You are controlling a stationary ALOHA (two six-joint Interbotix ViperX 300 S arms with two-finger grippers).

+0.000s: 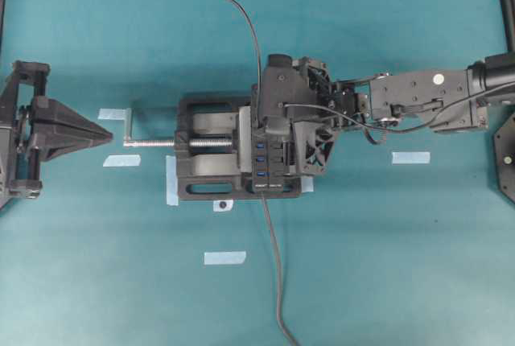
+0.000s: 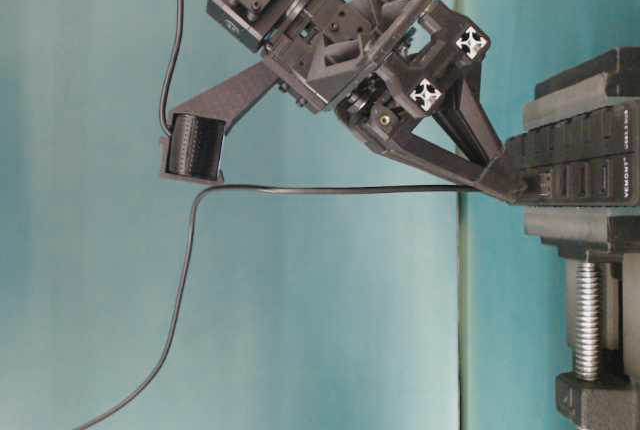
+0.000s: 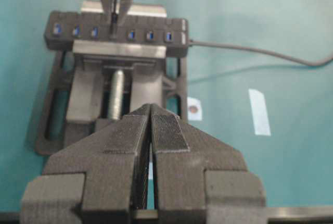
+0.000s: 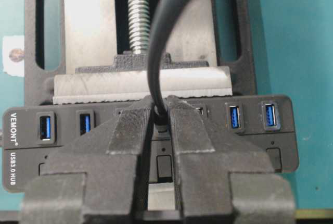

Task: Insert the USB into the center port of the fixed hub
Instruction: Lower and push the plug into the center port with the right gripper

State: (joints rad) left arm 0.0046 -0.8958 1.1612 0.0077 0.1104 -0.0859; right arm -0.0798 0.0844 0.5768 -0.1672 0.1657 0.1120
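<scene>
Left gripper: In our left wrist view the left gripper (image 3: 150, 130) fills the foreground, its two ribbed pads pressed together with nothing between them. Overhead it sits at the left edge of the desk (image 1: 88, 282), well apart from the work.

Vise: Beyond that gripper we see the black vise (image 3: 62, 125) with its silver screw (image 3: 116, 94) running down the middle. It clamps the fixed hub (image 3: 67, 40) between its metal faces, so the hub stands on edge above the desk.

Fixed hub: We count blue ports along its face, three to the left of the fingertips and three to the right in the left wrist view. A dark cable leaves its end and trails across the desk toward the lower edge of the overhead view.

Right gripper: The right gripper (image 4: 160, 117) is narrowed onto the USB (image 4: 161, 121), its fingers pinching the plug from both sides. From table level we see the fingertips (image 2: 500, 182) meet right at the hub's face.

USB: The plug sits between the right fingertips at the middle of the port row, against the hub; we cannot tell how deep it sits, since the fingers hide it. Its thin cable (image 2: 330, 188) rises straight up from the hub, then bends off to the side.

Center port: Hidden behind the fingertips and plug in every view.

Desk: Teal, dotted with pale tape strips (image 1: 410, 157).
</scene>
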